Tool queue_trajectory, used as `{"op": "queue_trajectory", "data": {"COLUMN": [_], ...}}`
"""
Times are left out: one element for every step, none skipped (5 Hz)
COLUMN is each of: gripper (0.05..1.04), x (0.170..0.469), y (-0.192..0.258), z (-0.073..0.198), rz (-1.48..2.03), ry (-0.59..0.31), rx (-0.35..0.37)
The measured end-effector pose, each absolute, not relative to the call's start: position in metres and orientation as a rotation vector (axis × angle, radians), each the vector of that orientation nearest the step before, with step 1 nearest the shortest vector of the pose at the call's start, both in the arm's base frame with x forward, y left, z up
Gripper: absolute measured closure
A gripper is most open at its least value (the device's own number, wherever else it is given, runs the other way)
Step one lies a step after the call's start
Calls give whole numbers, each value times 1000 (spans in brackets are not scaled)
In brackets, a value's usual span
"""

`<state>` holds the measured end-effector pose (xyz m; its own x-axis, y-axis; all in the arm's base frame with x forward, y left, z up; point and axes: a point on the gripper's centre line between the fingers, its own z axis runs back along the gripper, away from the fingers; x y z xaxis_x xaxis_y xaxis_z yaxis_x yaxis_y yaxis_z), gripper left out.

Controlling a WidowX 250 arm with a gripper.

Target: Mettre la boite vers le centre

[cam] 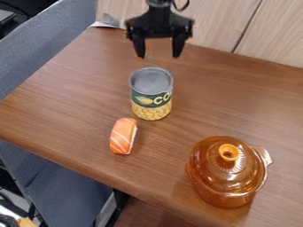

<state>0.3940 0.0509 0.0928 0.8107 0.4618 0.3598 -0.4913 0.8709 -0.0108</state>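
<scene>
Gripper (158, 56), black, two-fingered: at the top of the frame, pointing down, its fingers spread wide with nothing between them. It stands apart from the can, just above it in the picture.

Can (151, 94), metal top, green and yellow label: upright on the table (71, 102), a little above the middle of the frame and slightly left; the piece to be moved.

Sushi piece (123, 136), orange with white stripes: left of the middle, just below the can and to its left, apart from it.

Pot (228, 173), amber, see-through, lidded, with an orange knob: lower right, well apart from the can.

Risks, as judged. Tight fit: the can looks nearly as broad as the opening, so an off-centre descent could land a finger on the rim and tip it. Poor hold: a grip too high or askew on the smooth, rounded wall could let the can slip or swivel. Collision: a low carry swinging left could knock the sushi piece; one running too far to the lower right could strike the pot, likely breakable. Release: letting go while the can leans or hangs above the wood could topple it.
</scene>
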Motion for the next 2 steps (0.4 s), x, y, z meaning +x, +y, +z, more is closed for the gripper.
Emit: {"op": "queue_trajectory", "data": {"gripper": [83,83], "x": [402,404], "y": [52,57], "z": [107,118], "rz": [538,542], "ry": [-388,-424], "rx": [52,50]}}
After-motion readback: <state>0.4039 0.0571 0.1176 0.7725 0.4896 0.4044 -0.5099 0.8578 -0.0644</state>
